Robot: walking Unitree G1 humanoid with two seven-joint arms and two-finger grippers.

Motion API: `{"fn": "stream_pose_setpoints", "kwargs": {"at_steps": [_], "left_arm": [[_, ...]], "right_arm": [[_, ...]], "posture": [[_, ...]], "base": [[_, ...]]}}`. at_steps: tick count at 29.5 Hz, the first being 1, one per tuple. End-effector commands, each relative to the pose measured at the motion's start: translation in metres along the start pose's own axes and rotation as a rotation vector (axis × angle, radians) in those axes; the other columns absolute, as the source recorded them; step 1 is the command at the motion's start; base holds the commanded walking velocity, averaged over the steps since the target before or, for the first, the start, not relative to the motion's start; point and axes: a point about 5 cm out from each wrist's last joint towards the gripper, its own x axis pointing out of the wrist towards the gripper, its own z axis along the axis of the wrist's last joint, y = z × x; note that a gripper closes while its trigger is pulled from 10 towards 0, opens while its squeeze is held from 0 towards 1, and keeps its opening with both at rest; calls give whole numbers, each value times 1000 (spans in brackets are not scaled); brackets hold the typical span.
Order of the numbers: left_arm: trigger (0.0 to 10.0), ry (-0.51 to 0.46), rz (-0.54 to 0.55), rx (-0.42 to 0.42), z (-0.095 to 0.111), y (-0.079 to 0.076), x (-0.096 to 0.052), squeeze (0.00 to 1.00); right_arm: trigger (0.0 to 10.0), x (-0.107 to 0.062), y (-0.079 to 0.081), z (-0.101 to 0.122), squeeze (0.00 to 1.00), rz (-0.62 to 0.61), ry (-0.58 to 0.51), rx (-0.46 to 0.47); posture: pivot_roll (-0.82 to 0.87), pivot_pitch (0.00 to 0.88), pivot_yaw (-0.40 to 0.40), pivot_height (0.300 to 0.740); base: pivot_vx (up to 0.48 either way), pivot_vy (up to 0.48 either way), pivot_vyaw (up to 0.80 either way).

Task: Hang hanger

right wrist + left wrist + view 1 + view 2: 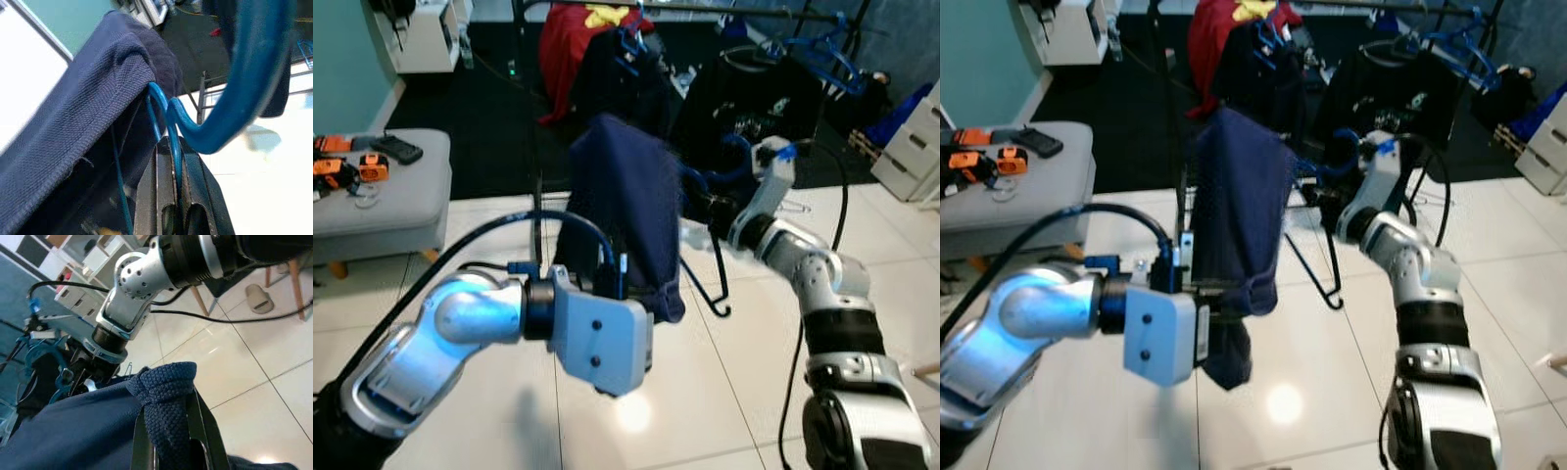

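step: fit garment onto hanger, hanging not yet done | blue hanger [172, 128] is pinched between fingers of right gripper [172, 161], its hook free | navy garment [628, 211] draped on it, hem pinched by left gripper [172, 431] | held short of clothes rail [1381, 8] | next: hanger's bare shoulder to be put into garment

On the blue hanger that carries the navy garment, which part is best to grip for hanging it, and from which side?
Probably the thin neck just below the hook of the blue hanger, where the right gripper is shut on it now. Come from the robot's right side, since the navy garment covers only one shoulder and the left gripper pinches its hem on the left. That leaves the curved hook free for a rail.
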Motion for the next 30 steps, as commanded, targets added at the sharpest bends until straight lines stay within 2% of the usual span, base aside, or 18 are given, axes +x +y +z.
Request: {"fn": "stream_pose_setpoints", "kwargs": {"at_steps": [1,3,6,7,9,10,11,13,15,19,24,28,30], "left_arm": [[10000,-41,-17,-1,5,-11,10,0],[10000,-37,-4,1,5,-12,13,0],[10000,-13,43,-13,0,-18,22,0],[10000,-13,43,-13,0,-18,22,0],[10000,5,69,-15,-3,-19,25,0],[10000,5,69,-15,-3,-19,25,0],[10000,32,92,-4,-7,-19,26,0],[10000,32,92,-4,-7,-19,26,0],[10000,46,97,1,-10,-20,26,0],[10000,59,102,6,-12,-19,25,0],[10000,108,110,23,-19,-19,22,0],[10000,121,125,29,-20,-18,21,0],[10000,172,178,60,-26,-9,13,0]], "right_arm": [[10000,3,1,-4,0,-25,18,58],[10000,5,4,-7,0,-18,32,69],[10000,11,35,-13,0,137,22,144],[10000,11,35,-13,0,137,22,144],[10000,14,50,-14,0,207,15,209],[10000,14,50,-14,0,207,15,209],[10000,16,63,-10,0,265,-7,333],[10000,16,63,-10,0,265,-7,333],[10000,18,65,-4,0,261,-33,393],[10000,19,65,1,0,255,-51,422],[10000,19,70,26,0,256,-157,538],[10000,18,72,28,0,258,-164,554],[10000,16,78,29,0,281,-169,573]], "posture": [[-61,132,-20,740],[-61,132,-20,740],[-58,136,-19,740],[-58,136,-19,740],[-57,139,-16,740],[-57,139,-16,740],[-54,143,-13,740],[-54,143,-13,740],[-55,144,-11,740],[-56,145,-12,740],[-60,148,-14,740],[-59,150,-16,740],[-60,152,-17,740]], "base": [[0,0,0],[0,0,0],[0,0,0],[0,0,0],[0,0,0],[0,0,0],[0,0,0],[0,0,0],[0,0,0],[0,0,0],[0,0,0],[0,0,0],[0,0,0]]}}
